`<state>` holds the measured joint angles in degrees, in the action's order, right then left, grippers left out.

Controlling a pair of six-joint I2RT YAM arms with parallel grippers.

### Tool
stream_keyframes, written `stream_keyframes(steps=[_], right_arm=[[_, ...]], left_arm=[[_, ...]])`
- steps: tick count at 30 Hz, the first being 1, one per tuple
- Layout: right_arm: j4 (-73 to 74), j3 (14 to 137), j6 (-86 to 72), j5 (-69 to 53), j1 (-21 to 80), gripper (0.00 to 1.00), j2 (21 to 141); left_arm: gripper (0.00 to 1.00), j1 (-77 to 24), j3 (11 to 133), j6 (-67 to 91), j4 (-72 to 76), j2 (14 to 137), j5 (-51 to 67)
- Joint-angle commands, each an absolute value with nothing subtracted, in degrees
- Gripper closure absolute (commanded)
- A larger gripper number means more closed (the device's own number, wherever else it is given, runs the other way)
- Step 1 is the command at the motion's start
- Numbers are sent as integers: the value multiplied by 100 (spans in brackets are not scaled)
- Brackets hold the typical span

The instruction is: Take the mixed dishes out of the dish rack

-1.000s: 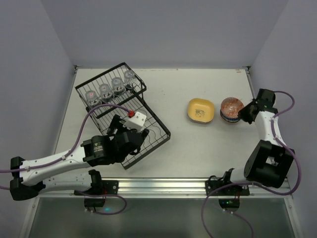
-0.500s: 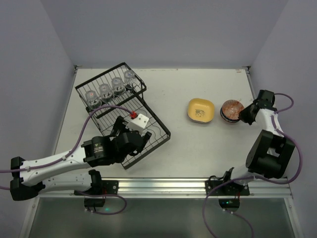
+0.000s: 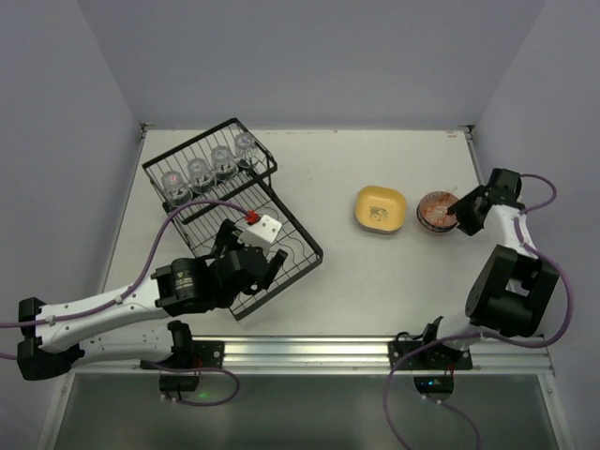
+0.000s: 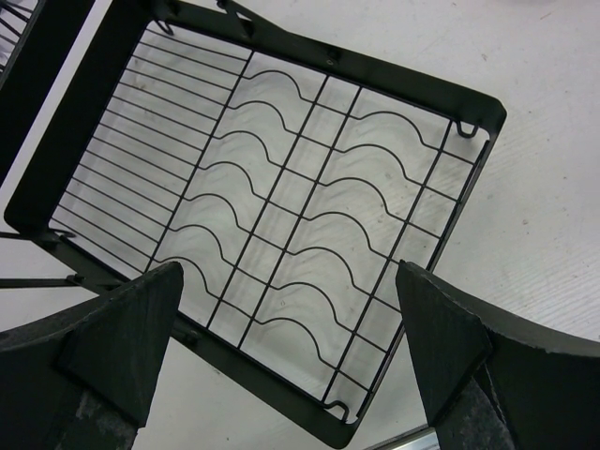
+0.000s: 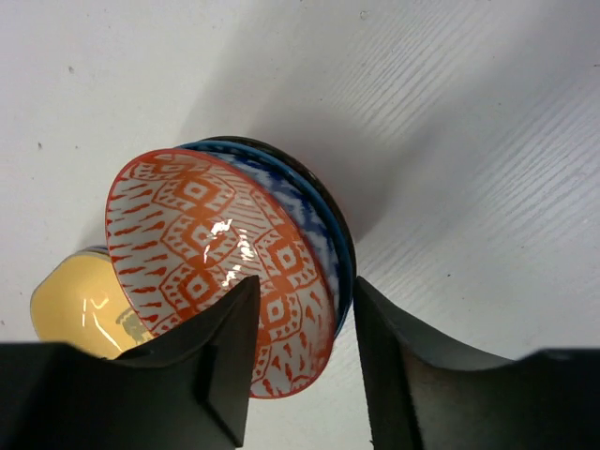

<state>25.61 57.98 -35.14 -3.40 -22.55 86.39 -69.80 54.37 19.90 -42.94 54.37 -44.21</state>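
Dishes lie in two places in the top view. The dish rack (image 3: 281,246) sits at the left of the desk (image 3: 375,281), turned at an angle, and four glass cups (image 3: 208,167) stand in a row in its deeper basket section at the far end. To the right, well apart from the rack, a yellow plate (image 3: 380,208) rests on the desk with a stack of bowls just beside it. The left gripper (image 3: 265,269) hangs over the near part of the rack's flat tray section. The right gripper (image 3: 457,214) is at the right side of the bowl stack.

The left wrist view looks down on the tray's wavy wire dividers. The two fingers (image 4: 122,347) are spread wide, released, with nothing held.

In the right wrist view a red-brown bowl (image 5: 211,253) lies tilted on top of a blue bowl (image 5: 305,217), the yellow plate behind them. The near rim of the stack lies between the right gripper's fingers (image 5: 225,375), one over the bowl's inside, one outside. They are opening and merely flank the rim, not pinching it.
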Motion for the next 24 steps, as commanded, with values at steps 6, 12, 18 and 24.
stream_keyframes(steps=[6,12,18,24], right_arm=[[2689,6117,-3542,-308,-2303,38,8175],[3066,6398,-3490,-290,-2294,27,7692],[2893,6030,-3261,-694,-1943,1,6567],[2655,5652,-3296,-1573,-1100,1,5626]], left_arm=[[0,-6882,5493,2030,-4192,5353,-4763],[0,-6636,5888,2389,-4157,5125,-5088],[0,-6636,6828,2803,-4280,4711,-5448],[0,-6609,8223,2937,-4843,5360,-6196]])
